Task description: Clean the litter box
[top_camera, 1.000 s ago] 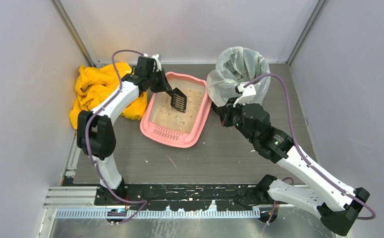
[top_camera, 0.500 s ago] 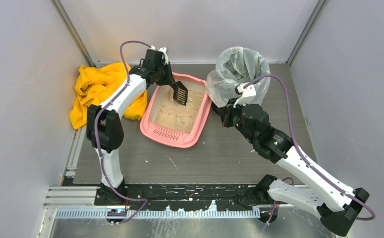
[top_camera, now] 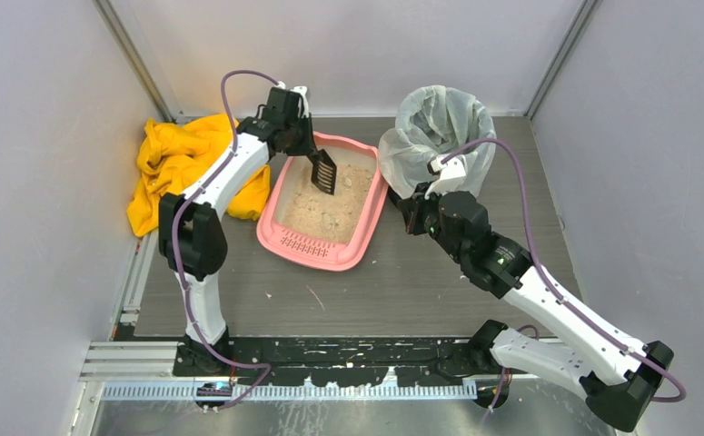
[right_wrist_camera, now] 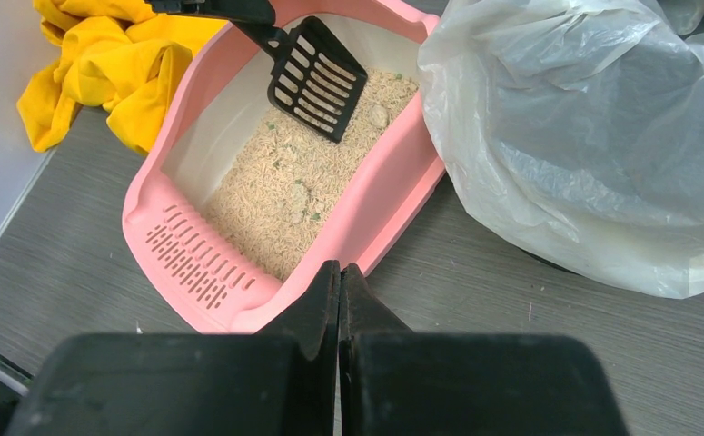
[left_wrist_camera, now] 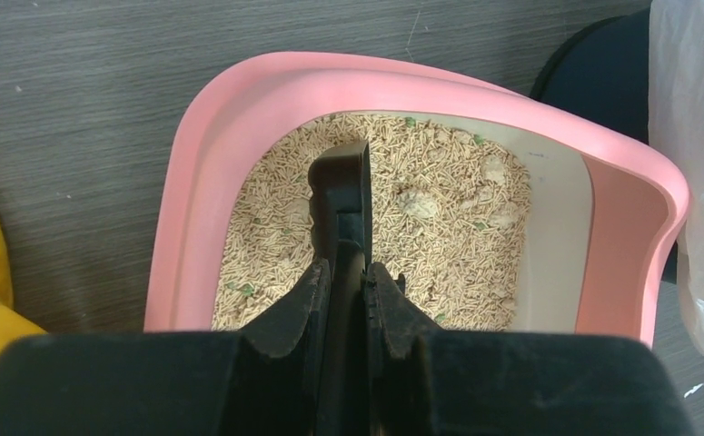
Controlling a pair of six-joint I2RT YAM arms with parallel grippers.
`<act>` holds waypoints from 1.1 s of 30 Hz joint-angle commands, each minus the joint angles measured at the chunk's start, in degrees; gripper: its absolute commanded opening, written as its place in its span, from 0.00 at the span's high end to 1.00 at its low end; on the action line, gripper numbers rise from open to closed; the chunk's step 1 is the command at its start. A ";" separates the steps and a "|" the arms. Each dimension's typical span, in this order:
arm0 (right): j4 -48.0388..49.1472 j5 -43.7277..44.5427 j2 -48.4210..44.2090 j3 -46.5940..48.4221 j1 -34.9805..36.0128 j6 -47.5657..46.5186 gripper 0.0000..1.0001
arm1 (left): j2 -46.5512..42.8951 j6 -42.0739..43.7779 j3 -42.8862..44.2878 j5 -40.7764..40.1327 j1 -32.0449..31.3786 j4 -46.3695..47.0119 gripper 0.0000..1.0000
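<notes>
Left tool (left_wrist_camera: pixel 348 275): clamped on handle of black slotted litter scoop (right_wrist_camera: pixel 316 79), blade tilted over beige litter (left_wrist_camera: pixel 439 263) at far end. Litter box (top_camera: pixel 280 238): pink, on table (top_camera: pixel 402 282) between yellow cloth (top_camera: pixel 171 163) and lined bin (top_camera: pixel 434 127). Right tool (right_wrist_camera: pixel 339 277): fingers together, empty, beside box.

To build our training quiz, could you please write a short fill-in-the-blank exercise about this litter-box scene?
1. The left gripper is shut on a black slotted ____.
2. The litter box is coloured ____.
3. The crumpled cloth beside it is ____.
Missing words: scoop; pink; yellow.
</notes>
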 commanded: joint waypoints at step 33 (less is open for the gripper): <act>4.37 0.94 0.48 -1.64 -0.44 0.60 0.99 | 7.38 -9.74 -5.26 26.75 1.93 9.49 1.00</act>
